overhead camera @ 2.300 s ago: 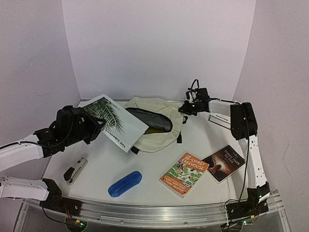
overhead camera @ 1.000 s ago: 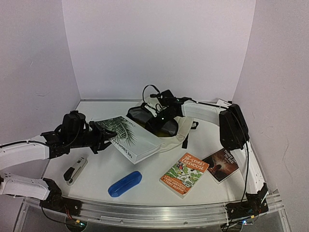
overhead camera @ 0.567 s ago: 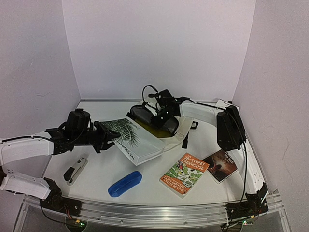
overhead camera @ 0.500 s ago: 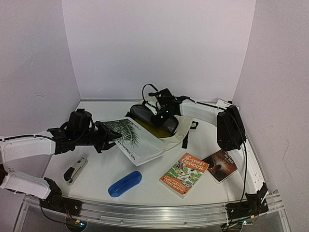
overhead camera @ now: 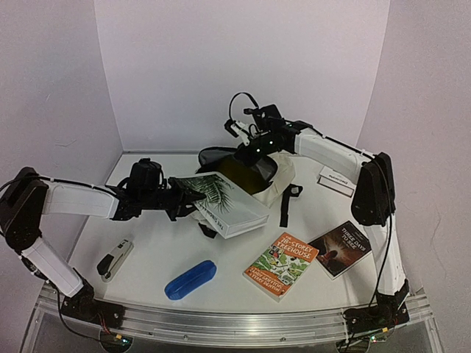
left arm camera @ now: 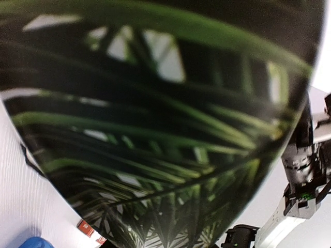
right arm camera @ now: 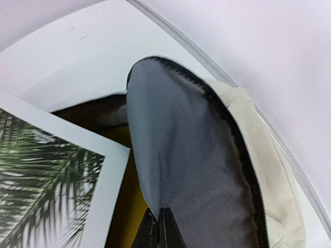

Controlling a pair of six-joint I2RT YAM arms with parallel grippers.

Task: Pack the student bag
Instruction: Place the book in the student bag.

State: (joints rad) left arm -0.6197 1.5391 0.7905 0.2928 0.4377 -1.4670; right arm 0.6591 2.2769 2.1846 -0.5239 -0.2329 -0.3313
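The student bag, a cream backpack with a dark lining, lies at the back middle of the table. My right gripper is shut on the bag's upper flap and holds it up. In the right wrist view the fingertips pinch the grey lining beside the cream shell. My left gripper is shut on a white book with a palm-leaf cover. The book's far corner reaches into the bag's mouth. That cover fills the left wrist view and hides the fingers.
A stapler and a blue pencil case lie near the front left. An orange and green book and a dark book lie at the front right. A small white box sits by the right wall.
My right gripper has closed on the bag's flap and lifted it higher. The left arm has pushed the palm-leaf book to the right, towards the bag's opening.
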